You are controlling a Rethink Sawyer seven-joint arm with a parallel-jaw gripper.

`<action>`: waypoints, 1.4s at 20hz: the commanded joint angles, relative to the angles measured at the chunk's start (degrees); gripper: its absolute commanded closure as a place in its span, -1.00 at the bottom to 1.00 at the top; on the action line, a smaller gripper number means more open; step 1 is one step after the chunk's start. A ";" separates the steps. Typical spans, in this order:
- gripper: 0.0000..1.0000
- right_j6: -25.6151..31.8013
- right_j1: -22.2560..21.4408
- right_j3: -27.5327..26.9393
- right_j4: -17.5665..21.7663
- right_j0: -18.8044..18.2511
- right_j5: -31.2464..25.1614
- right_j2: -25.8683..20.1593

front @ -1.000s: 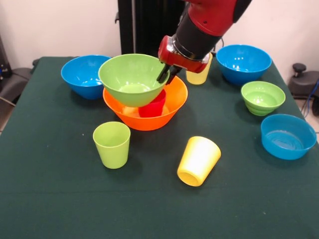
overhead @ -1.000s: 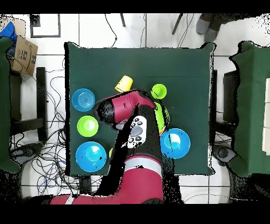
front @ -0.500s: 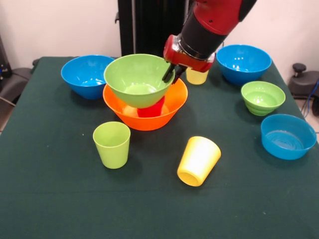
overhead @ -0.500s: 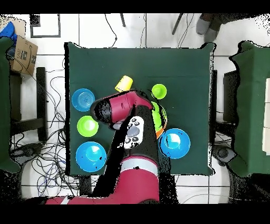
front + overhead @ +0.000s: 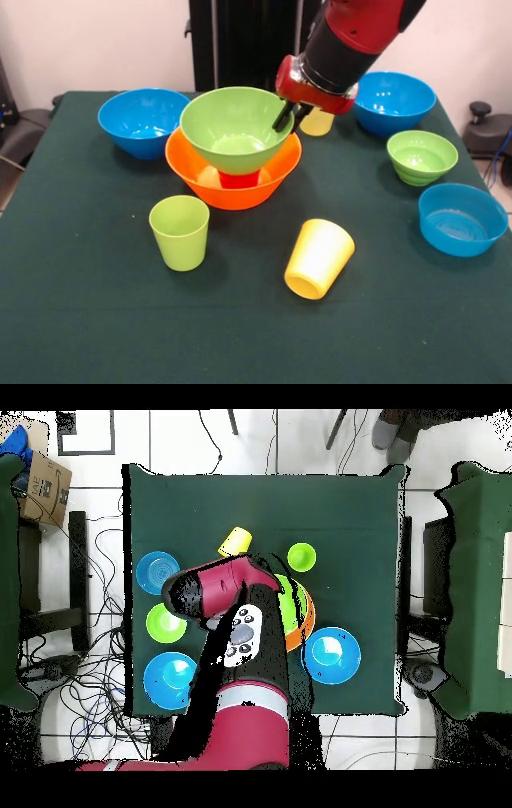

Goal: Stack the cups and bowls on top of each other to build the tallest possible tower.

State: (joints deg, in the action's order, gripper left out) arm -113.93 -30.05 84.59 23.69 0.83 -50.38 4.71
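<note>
Over table (image 5: 80,320), tilted arm's gripper (image 5: 290,118) seemingly pinches green bowl (image 5: 232,128).

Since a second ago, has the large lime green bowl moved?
Yes. In the front view the large lime green bowl, held by the tool, has shifted right over the orange bowl, leveling above the red cup.

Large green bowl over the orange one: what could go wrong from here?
1. The hand grips the large green bowl by one rim only; it could tip on release.
2. It hangs above the narrow red cup inside the orange bowl, a small base, so it may slide off if set there.
3. The arm is close to the pale yellow cup behind.
</note>
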 commanded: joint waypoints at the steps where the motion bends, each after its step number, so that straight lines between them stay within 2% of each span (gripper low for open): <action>1: 1.00 -6.01 1.03 -2.54 -1.64 1.17 -2.65 -1.66; 15: 1.00 -4.12 0.87 -3.02 -0.99 2.03 -5.42 0.08; 28: 1.00 -4.30 0.93 -2.58 -1.90 1.97 -5.40 0.16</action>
State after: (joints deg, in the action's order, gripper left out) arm -113.93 -30.05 84.59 23.40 1.67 -51.69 7.73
